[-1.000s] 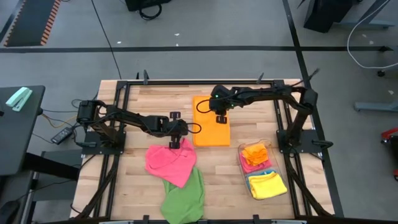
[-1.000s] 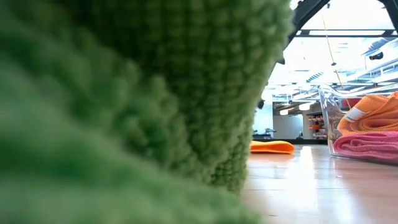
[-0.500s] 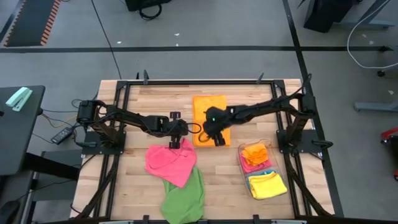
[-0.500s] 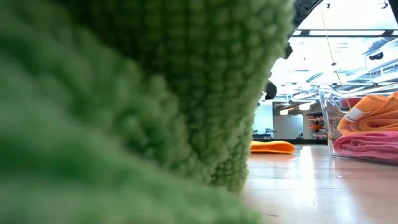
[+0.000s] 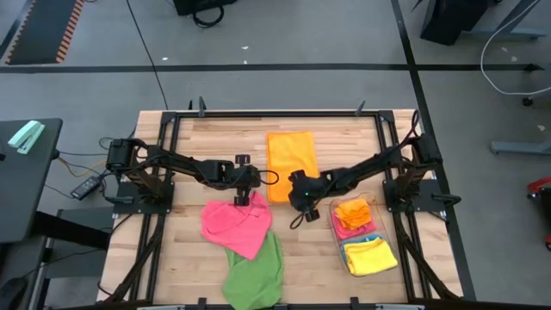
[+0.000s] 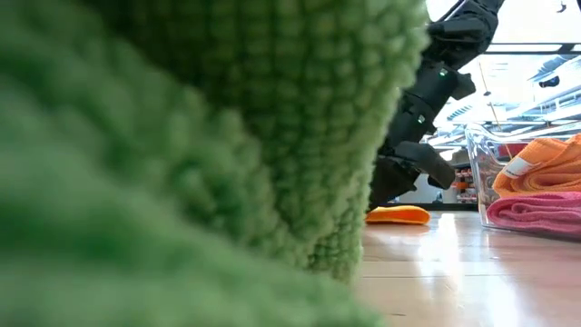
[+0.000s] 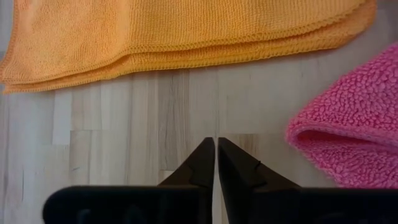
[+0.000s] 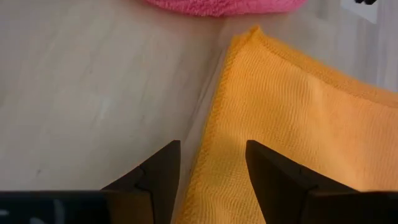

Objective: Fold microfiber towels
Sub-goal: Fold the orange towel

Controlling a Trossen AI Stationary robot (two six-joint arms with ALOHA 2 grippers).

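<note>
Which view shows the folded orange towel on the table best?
The high view: the whole orange towel lies flat, folded. The low view gives a distant sliver; the left wrist view shows its layered edge, the right wrist view one corner.

Robotics lab or workshop: wooden table (image 5: pixel 215 138) in black metal frame (image 5: pixel 258 114), grey floor (image 5: pixel 284 34) with cables (image 5: pixel 146 47), ceiling strip lights (image 6: pixel 508 47).
</note>
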